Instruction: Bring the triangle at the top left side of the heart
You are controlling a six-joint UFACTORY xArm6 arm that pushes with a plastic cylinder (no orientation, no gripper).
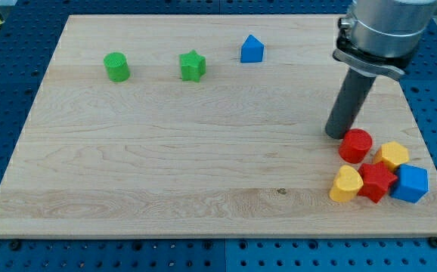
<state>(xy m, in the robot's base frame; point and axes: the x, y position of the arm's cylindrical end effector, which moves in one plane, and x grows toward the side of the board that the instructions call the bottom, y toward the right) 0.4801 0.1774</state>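
Note:
The blue triangle [252,49] lies near the view's top, right of centre. The yellow heart [345,184] lies at the view's lower right, touching the red star [376,182]. My tip [336,134] rests on the board just left of and above the red cylinder [355,145], above the heart and far to the lower right of the triangle.
A yellow hexagon [392,155] and a blue cube [410,183] sit in the lower right cluster. A green cylinder [116,66] and a green star [193,66] lie at the view's upper left. The wooden board [165,151] has edges all around.

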